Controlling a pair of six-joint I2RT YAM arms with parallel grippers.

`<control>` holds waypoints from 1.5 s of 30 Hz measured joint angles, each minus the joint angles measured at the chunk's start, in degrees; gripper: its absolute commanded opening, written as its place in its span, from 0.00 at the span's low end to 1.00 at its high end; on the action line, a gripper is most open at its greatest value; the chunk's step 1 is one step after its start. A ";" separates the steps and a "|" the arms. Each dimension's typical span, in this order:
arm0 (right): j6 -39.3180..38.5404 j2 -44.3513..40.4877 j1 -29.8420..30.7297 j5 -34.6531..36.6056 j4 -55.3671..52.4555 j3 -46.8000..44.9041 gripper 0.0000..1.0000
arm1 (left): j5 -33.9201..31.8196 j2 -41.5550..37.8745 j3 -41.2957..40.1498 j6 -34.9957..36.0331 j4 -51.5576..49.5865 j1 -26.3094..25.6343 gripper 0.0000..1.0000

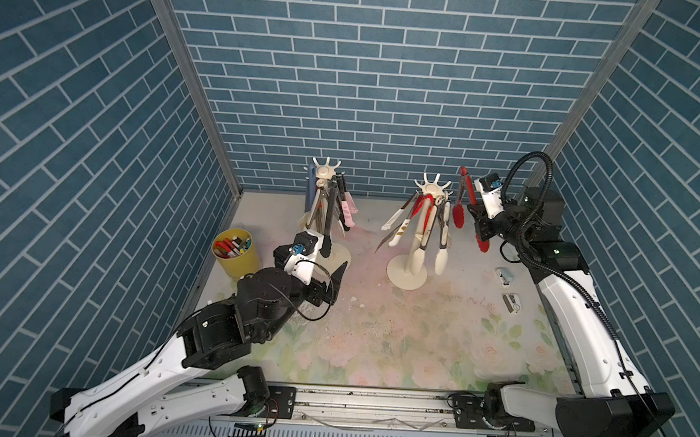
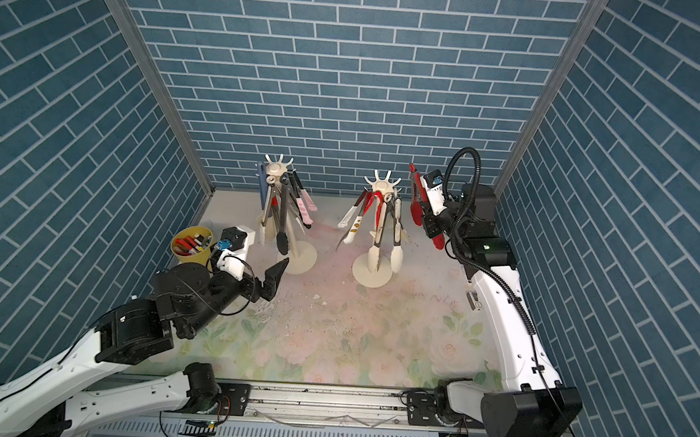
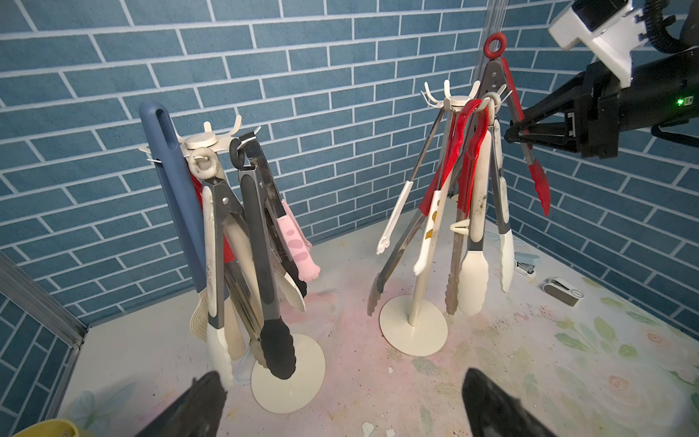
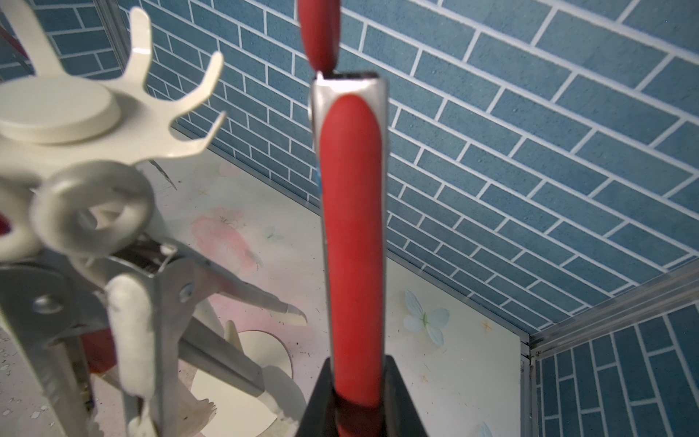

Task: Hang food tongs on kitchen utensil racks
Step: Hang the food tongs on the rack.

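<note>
Your left gripper hangs spread wide and empty near the left rack, which is crowded with food tongs. More hang on the right rack. Just beside its crown, red tongs stand upright, clenched in your right gripper.

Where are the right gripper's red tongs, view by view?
Top view: red tongs upright, just right of the right-hand rack.
Top view: red tongs, same spot.
Left wrist: tongs behind that rack's crown, pinched by the right gripper.
Right wrist: tongs mid-frame, beside the crown.
Landmark: the hook crown.
</note>
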 measured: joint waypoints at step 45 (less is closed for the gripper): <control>-4.44 -1.31 3.61 6.47 1.40 -3.96 0.00 | -0.81 -0.31 -2.80 -1.40 -0.28 0.00 0.99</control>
